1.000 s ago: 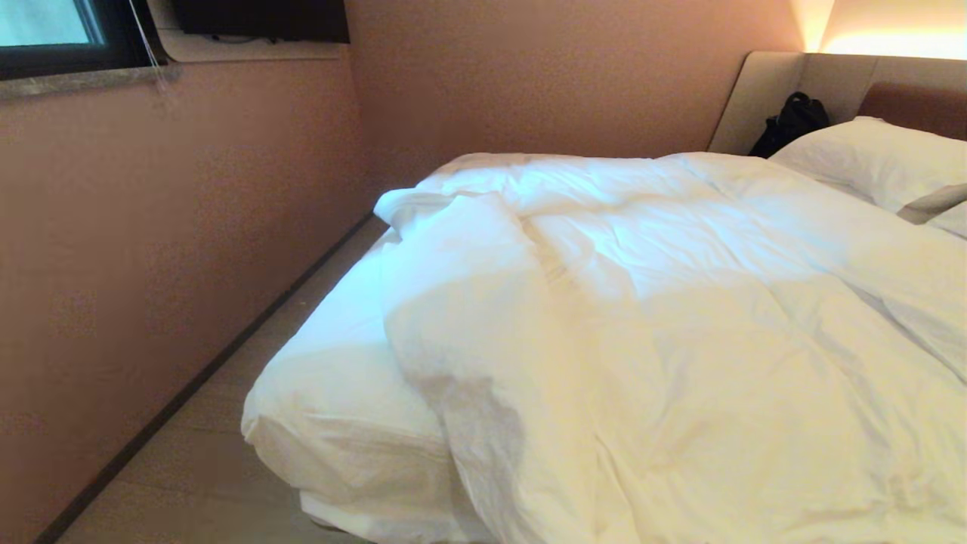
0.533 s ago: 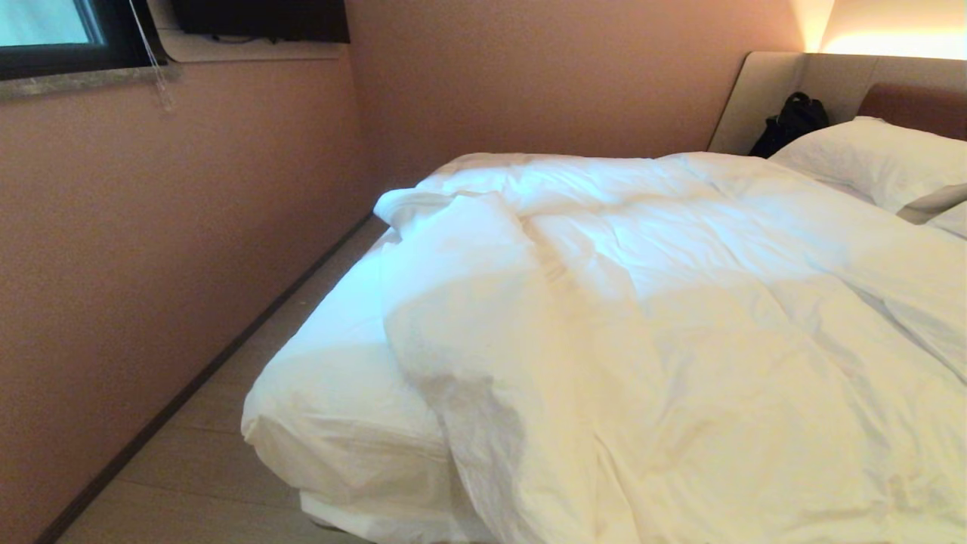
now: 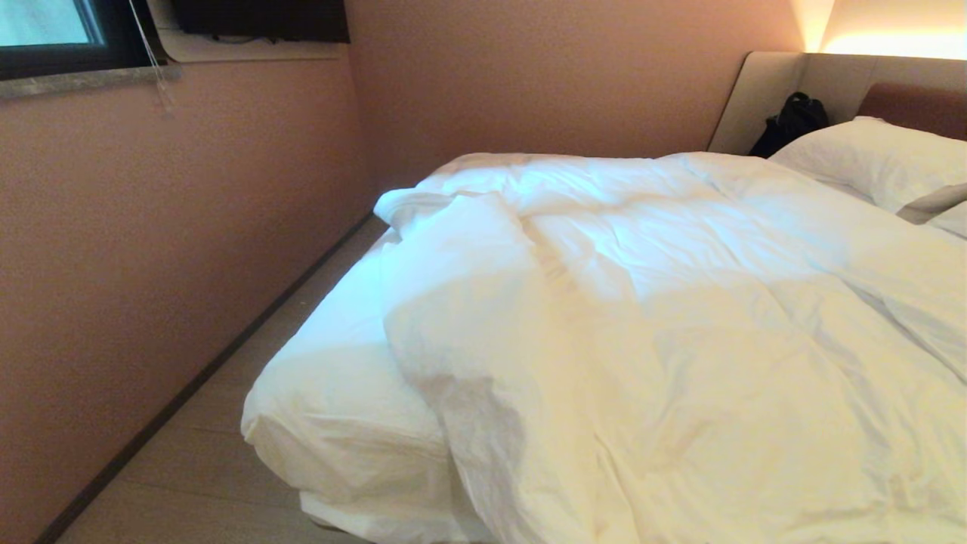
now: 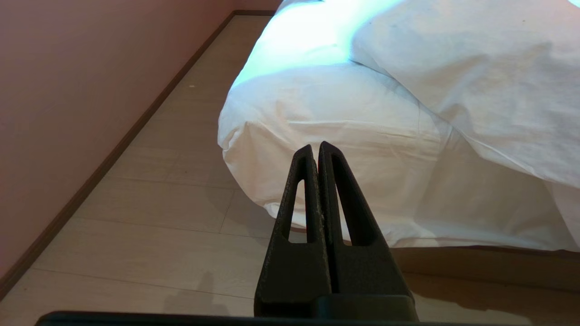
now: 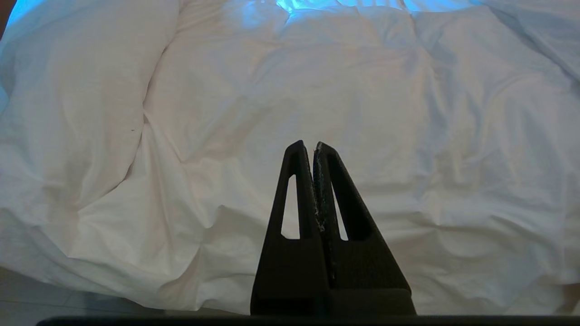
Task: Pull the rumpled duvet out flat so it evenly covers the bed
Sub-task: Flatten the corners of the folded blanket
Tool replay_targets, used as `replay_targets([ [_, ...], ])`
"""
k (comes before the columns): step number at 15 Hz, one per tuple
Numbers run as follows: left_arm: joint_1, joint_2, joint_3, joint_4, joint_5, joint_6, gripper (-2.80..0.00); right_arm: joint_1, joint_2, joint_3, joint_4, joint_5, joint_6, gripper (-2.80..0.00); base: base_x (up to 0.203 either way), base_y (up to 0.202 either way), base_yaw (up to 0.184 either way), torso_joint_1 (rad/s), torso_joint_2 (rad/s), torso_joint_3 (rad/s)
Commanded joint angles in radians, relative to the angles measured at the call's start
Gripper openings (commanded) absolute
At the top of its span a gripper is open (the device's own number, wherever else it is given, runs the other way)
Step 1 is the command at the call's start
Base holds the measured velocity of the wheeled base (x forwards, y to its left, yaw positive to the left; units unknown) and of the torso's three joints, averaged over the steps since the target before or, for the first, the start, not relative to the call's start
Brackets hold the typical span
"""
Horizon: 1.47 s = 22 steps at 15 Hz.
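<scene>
place: bedroom | evidence: bed [image 3: 340,423], pillows [image 3: 876,162], padded headboard [image 3: 823,83], window [image 3: 45,30]

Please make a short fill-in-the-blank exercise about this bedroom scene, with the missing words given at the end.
1. The duvet is bunched toward the robot's right, leaving the bed's near left corner ____.
2. Both the left gripper and the right gripper have their fingers ____.
3. Against the headboard, beside the pillows, sits a bag coloured ____.

Missing words: uncovered; shut; black
</scene>
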Motion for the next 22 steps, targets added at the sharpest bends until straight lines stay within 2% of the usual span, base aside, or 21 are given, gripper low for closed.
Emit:
replay_targets([
  [1,0.0,0.0,0.0,0.0,0.0,0.0,-2.8,0.0,0.0,-0.001,0.0,0.0,0.0,-2.8,0.0,0.0,0.0,0.0,0.0,0.0],
  [20,0.0,0.001,-0.001,0.005,-0.002,0.014,-2.8,0.0,0.0,-0.001,0.0,0.0,0.0,-2.8,0.0,0.0,0.0,0.0,0.0,0.0],
  [22,0.0,0.001,-0.002,0.003,-0.006,0.038,-2.8,0.0,0.0,-0.001,0.0,0.0,0.0,-2.8,0.0,0.0,0.0,0.0,0.0,0.0],
])
